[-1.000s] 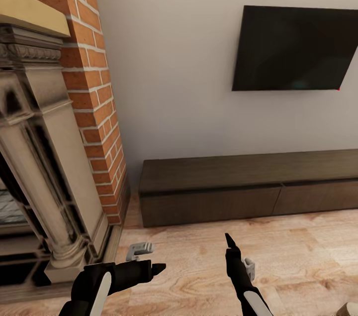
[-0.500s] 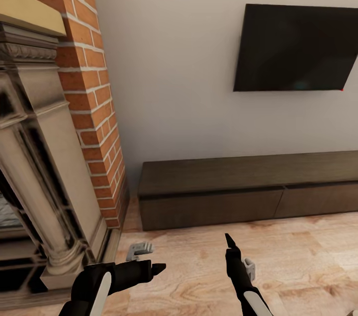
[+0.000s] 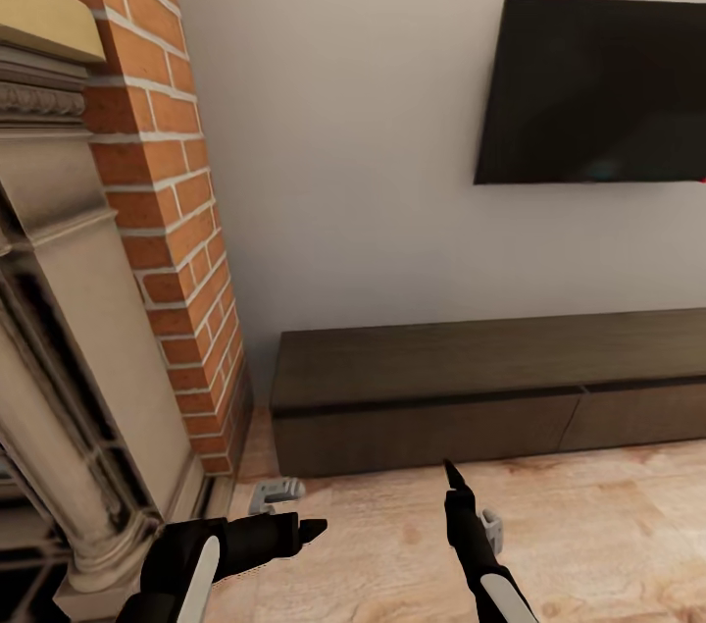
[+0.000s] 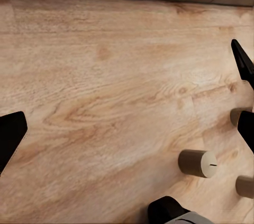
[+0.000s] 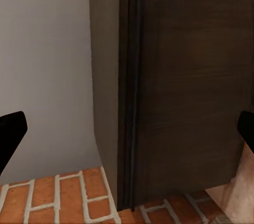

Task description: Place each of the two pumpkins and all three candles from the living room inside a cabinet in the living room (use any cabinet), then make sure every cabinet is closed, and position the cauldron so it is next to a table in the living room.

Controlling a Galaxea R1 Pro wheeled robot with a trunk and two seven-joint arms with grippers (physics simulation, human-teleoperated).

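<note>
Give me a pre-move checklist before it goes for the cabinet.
1. Cabinet in view ahead, against the wall: ok.
2. Cabinet drawer fronts flush, none pulled out: ok, for the part in view.
3. Left gripper empty, fingers spread apart in the left wrist view: ok.
4. Right gripper empty, open in the right wrist view: ok.
5. Candles: pale cylinders, one at, lie on the wood floor in the left wrist view; likely the candles: cannot tell.
6. Pumpkins and cauldron located: not ok.
</note>
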